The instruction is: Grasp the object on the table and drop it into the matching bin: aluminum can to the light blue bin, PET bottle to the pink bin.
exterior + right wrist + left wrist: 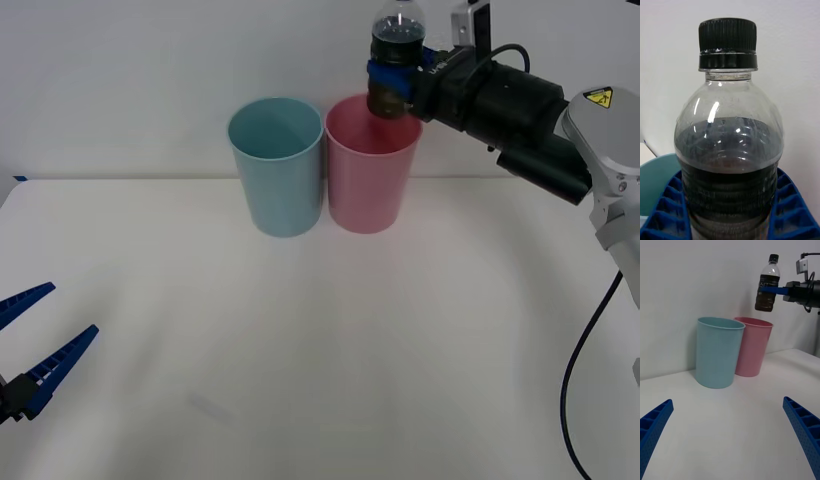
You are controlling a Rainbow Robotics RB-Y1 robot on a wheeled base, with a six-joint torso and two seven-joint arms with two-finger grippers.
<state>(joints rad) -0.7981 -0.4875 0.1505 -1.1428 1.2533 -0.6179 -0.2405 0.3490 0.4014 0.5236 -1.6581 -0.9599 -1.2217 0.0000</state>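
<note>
My right gripper (pixel 392 78) is opening around the PET bottle (pixel 397 55), a small clear bottle with dark liquid and a black cap, held upright in the air. The bottle (pixel 767 284) hangs above the pink bin (pixel 370 165), over its rim on the side nearer the right arm. In the right wrist view the bottle (pixel 728 150) sits between the blue ribbed fingers (pixel 668 210). The light blue bin (pixel 277 165) stands touching the pink one on its left. My left gripper (pixel 35 345) is open and well above the table's near left.
Both bins stand at the far side of the white table (pixel 320 350), close to the wall. A black cable (pixel 585 350) hangs from the right arm at the right edge.
</note>
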